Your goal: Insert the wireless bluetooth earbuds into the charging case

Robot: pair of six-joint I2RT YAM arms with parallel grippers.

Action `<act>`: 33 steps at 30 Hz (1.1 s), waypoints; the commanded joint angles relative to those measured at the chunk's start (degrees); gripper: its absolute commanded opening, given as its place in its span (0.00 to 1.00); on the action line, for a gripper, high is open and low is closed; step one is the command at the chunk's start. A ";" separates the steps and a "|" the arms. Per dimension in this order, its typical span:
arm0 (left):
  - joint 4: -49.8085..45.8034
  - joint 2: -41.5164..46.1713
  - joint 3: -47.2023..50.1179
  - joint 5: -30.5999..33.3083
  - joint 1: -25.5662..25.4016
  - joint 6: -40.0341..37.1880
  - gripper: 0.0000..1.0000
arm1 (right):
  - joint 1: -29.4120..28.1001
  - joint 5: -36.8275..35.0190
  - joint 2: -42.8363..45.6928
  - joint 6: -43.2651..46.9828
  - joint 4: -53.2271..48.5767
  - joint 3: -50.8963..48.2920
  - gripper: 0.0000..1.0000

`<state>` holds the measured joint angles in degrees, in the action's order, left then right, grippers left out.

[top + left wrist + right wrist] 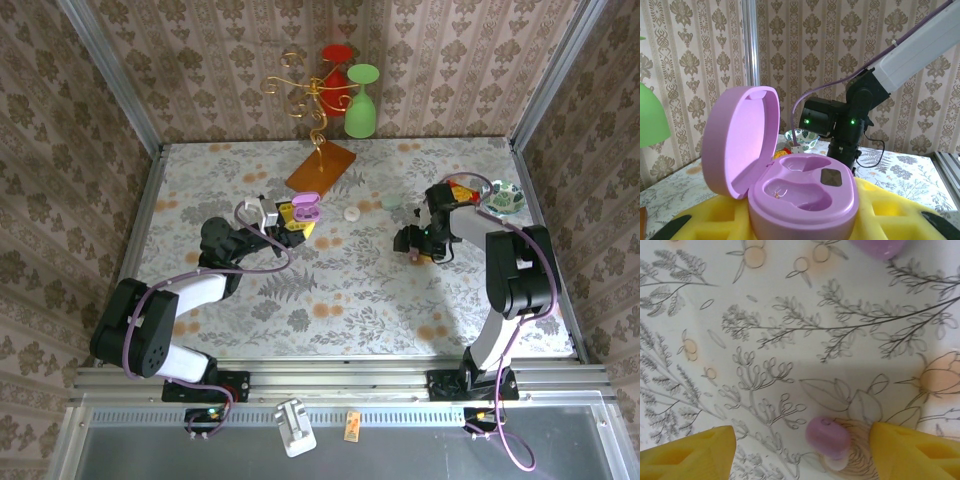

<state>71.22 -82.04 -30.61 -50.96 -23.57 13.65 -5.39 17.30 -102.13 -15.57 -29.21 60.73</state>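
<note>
On the right wrist view a small purple earbud (827,434) with a pale tip lies on the flower-patterned table (790,340), inside the span of the right claw (802,434). The claw's yellow fingers (692,452) are spread wide and neither touches the bud. It sits nearer the finger on the right side of that view, with a strip of bare table between them, and well apart from the other finger. A blurred purple shape (878,246) is cut off by the top edge of the same view; what it is cannot be told. From above, the right claw (413,242) hangs low over the right-centre of the table, well apart from the purple charging case (306,208), which sits left of centre. The left claw (802,222) grips that case (805,192) by its base, between its yellow fingers (900,212). The lid (740,140) stands open and the two moulded wells face up.
</note>
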 commanded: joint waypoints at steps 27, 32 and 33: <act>2.34 1.18 0.20 -0.54 0.50 -0.29 0.22 | 1.44 2.36 3.03 -3.29 3.95 -2.96 0.53; 2.30 1.32 0.29 -0.50 0.59 -0.38 0.22 | 2.48 5.79 -0.16 -2.51 3.99 -1.38 0.49; 2.32 1.42 0.37 -0.51 0.59 -0.38 0.22 | 2.56 6.20 -0.46 -2.36 4.14 -1.48 0.49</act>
<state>71.22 -82.02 -30.59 -50.96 -23.46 13.65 -3.22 21.50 -101.21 -19.40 -24.43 58.11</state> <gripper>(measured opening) 0.369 0.495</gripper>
